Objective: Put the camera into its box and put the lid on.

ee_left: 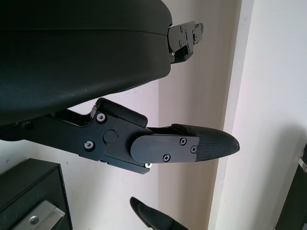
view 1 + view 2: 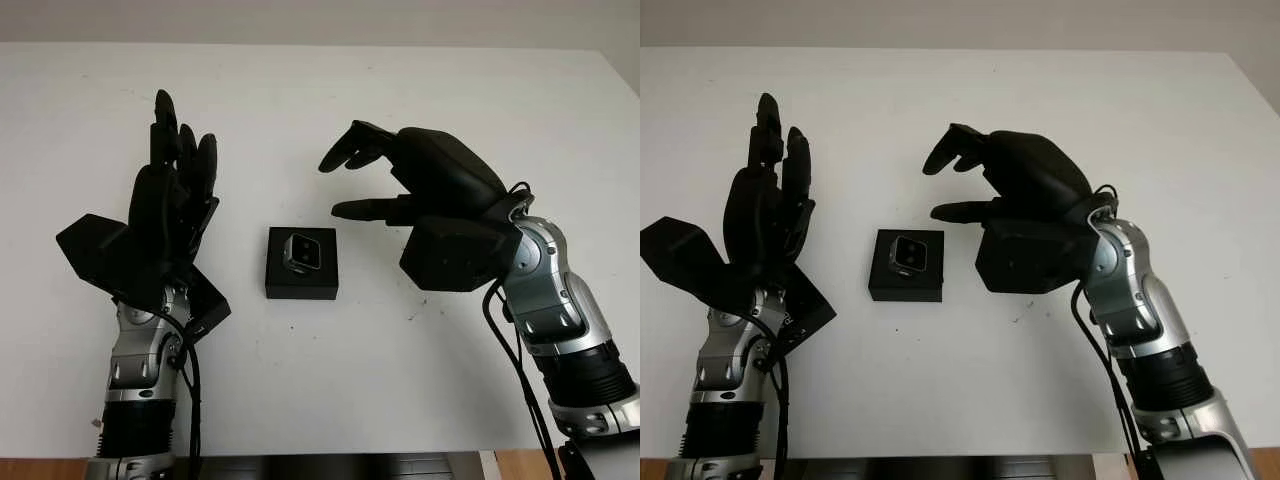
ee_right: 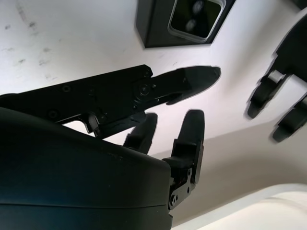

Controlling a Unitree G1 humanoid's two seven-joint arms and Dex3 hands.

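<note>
A small silver camera sits inside its open black box at the centre of the white table, lens facing up. The left hand stands at nine o'clock from the box, open and holding nothing, well apart from it. The right hand hangs at two o'clock from the box, also open and empty, not touching box or camera.

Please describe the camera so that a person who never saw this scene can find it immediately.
On the white table, between the open left hand and the open right hand, sits a square black box. The camera lies in it: small, silver-grey, with a dark front, the one pale thing among black parts.
</note>
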